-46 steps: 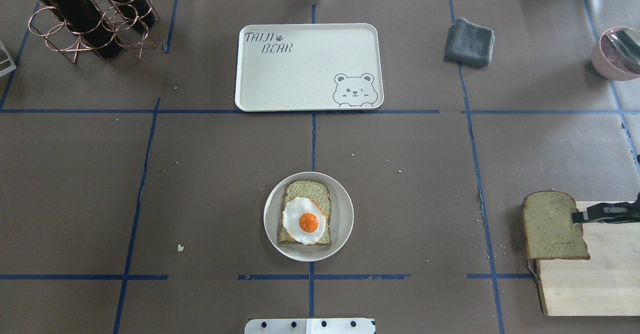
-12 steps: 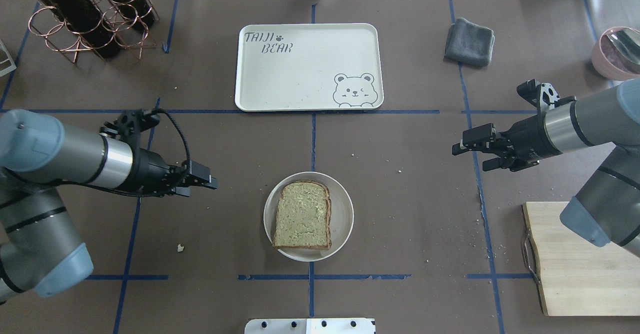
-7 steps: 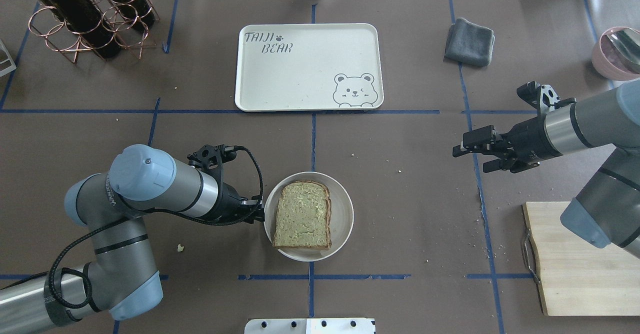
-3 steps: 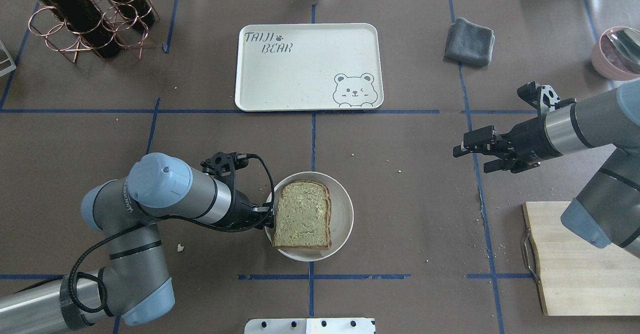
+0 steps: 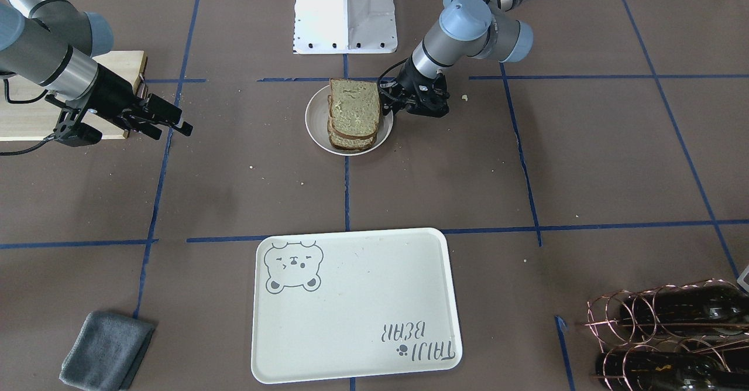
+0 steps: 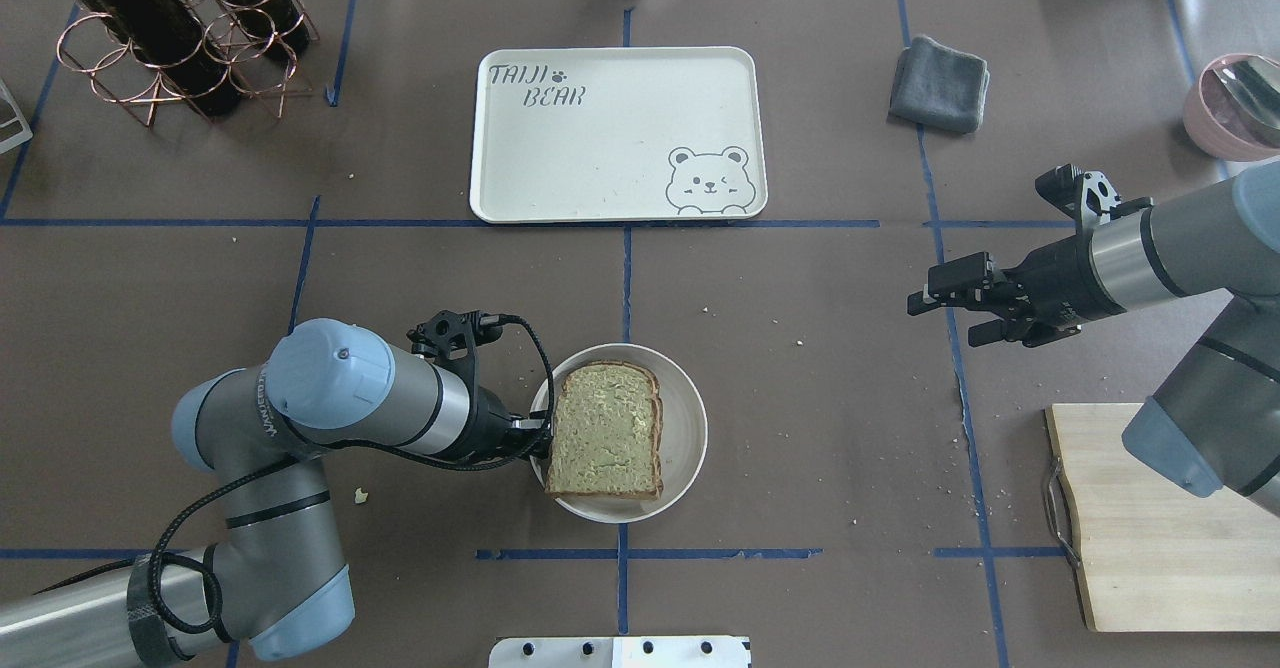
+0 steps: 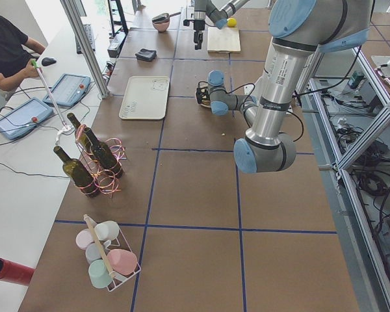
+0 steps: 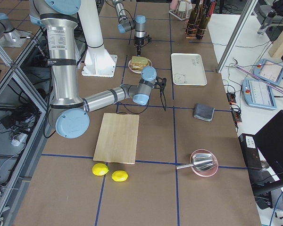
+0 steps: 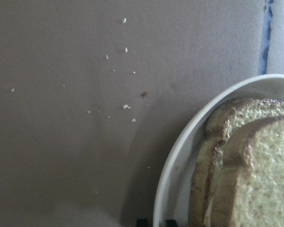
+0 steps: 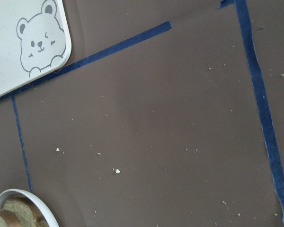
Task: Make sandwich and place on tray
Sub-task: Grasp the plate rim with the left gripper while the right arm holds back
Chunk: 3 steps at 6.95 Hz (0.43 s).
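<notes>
left gripper (image 6: 535, 433): low at the left rim of the plate (image 6: 688, 418). In the wrist view the dark fingertips (image 9: 143, 222) sit either side of the rim. Can't tell whether they have clamped it or only straddle it.
sandwich (image 6: 606, 431): two bread slices stacked on the plate, near centre of the table, top slice a bit skewed over the lower one. The filling doesn't show. Not on the tray yet.
step in hand: looks like you're taking the plate by its rim to carry the lot over (my read, not something seen).
doing it well: get the rim deep between the pads before you close, then close firmly. Lift level and slowly. A one-sided rim grip will likely let the far side sag, and the loose top slice could slide. Travel low and set it down flat.
tray (image 6: 620, 128): on the far side, straight beyond the plate and well apart from it. Aim for the plain middle.
right gripper (image 6: 942, 316): hovers over the table off to the right, jaws apart, holding nothing, well clear of the plate. Leave it out of the carry path.
cutting board (image 6: 1160, 528): near right edge, below the right arm. Not the target.
</notes>
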Tool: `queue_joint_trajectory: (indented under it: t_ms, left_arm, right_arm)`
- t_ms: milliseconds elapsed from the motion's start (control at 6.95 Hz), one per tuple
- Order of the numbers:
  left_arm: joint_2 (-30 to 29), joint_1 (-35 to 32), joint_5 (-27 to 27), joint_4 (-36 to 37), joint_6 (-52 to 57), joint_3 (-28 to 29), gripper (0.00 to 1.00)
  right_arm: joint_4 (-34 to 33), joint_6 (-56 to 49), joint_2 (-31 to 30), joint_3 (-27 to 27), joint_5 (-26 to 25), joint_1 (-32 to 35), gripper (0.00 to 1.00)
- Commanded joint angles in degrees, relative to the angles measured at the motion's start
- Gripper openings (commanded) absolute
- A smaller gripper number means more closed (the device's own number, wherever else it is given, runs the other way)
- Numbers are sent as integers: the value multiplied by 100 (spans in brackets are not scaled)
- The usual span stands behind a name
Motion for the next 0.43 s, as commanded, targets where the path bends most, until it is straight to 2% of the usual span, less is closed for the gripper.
queue_joint_trajectory:
  t_ms: [0, 144, 288]
  left_arm:
    - [-43, 15, 6, -3, -8, 25, 26]
    - [-52, 15, 6, -3, -8, 77, 25]
    - [-61, 23, 6, -3, -8, 95, 19]
  right_arm:
    - [0, 0, 2, -9, 0, 0, 100]
    - [0, 0, 2, -9, 0, 0, 100]
    - [0, 0, -6, -9, 0, 0, 100]
